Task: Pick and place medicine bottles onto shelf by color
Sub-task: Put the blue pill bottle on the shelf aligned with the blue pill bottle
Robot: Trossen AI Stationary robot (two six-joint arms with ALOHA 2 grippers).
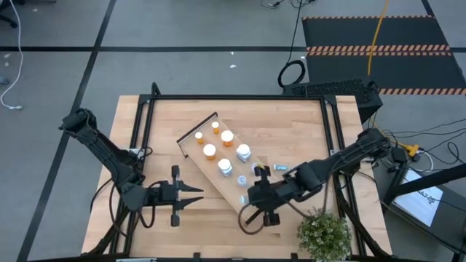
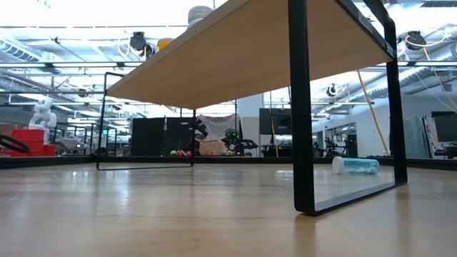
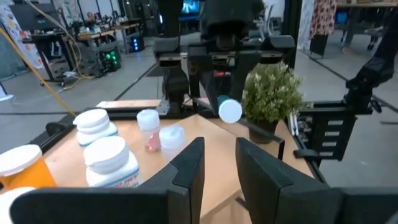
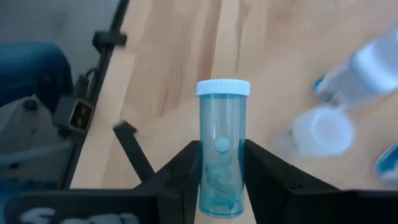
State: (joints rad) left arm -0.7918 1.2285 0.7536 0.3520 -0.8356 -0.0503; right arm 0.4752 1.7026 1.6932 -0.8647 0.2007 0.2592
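My right gripper (image 4: 222, 163) has its two dark fingers pressed against the sides of a clear pale-blue cylindrical pill bottle with a ribbed white cap (image 4: 222, 146). The bottle lies nearly level between them, with small pale tablets showing through its smooth, see-through plastic wall. From above, that gripper (image 1: 256, 195) sits at the near end of the long light-wood shelf board with thin dark end walls (image 1: 207, 129), which lies diagonally on the grained wooden tabletop (image 1: 291, 127).

On the shelf stand several bottles: orange-bodied ones with white caps (image 1: 216, 128) toward its far end, and clear pale-blue ones (image 1: 242, 152) closer to my right gripper. Another pale-blue bottle (image 1: 279, 167) lies on its side on the table just beside the shelf.

My left gripper (image 1: 191, 196) waits on the opposite side of the shelf, with its fingers (image 3: 186, 165) a narrow gap apart and holding nothing.

Only the left wrist view shows the bushy green potted plant (image 3: 272, 93) from the side. The low view alone shows the shelf from beneath, with its thin black frame leg (image 2: 300, 107), and the lying bottle (image 2: 355, 165) beyond it. The held bottle's tablets show only in the right wrist view.
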